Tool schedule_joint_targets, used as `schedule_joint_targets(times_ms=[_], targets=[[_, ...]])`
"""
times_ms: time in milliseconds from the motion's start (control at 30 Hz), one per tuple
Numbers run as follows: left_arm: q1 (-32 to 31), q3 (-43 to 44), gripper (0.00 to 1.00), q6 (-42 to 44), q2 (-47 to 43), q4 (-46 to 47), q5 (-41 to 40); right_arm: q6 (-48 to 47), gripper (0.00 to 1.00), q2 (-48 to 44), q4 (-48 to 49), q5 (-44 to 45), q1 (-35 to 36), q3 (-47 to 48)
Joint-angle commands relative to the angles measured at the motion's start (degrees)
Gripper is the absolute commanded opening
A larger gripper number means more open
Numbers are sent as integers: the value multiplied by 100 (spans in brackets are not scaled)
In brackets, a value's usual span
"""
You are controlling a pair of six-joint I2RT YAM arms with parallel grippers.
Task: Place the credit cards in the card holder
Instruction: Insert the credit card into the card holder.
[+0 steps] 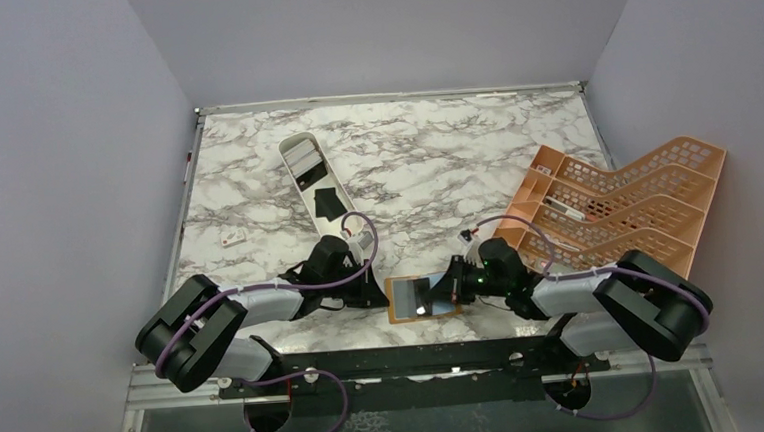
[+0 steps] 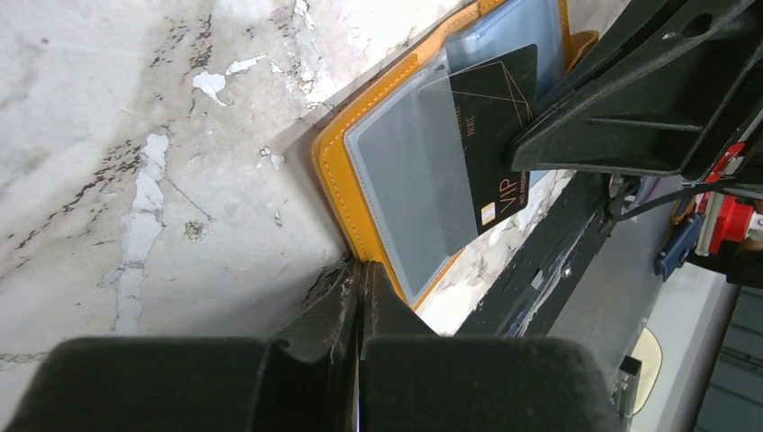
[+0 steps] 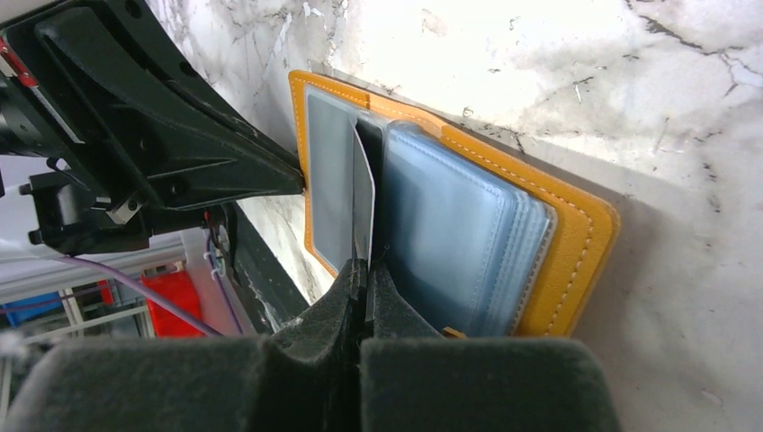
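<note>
The card holder (image 3: 576, 238) is laid open on the marble table (image 1: 435, 163), at its near edge between the two arms. Its orange-tan cover is seen beneath a stack of clear, bluish sleeves. The left gripper (image 2: 362, 274) is clenched, with nothing seen between its fingers. Its tips are set against the holder's left rim, touching the stitched orange edge. The right gripper (image 3: 367, 270) is placed at the holder's right side and is clamped on a black VIP card (image 2: 493, 126), which is pinched by one end. This card is held over the holder's middle, close to the fold, and part of it is covered by a clear sleeve. From the right wrist it is seen edge-on, standing between the left panel's sleeve and the stack of sleeves on the right panel. How deep it is seated in a pocket cannot be told. Beyond the holder and to its left a long white tray (image 1: 308, 185) is seen. A loose black card (image 1: 327, 204) is lying in it, with grey cards (image 1: 302, 158) at the tray's far end. Beyond the holder and to its right an orange lattice rack (image 1: 648, 200) is seen at the table's edge, by the wall.
</note>
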Motion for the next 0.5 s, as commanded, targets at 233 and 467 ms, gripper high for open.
schedule_joint_targets(times_ms=[233,467], targets=[[-84,59,0,-4,-124,45,-145,-350,5,637,-215,-272,-23,405],[-119,87,0,-13,-85,36,-160,-520,18,950,-586,-287,-21,743]])
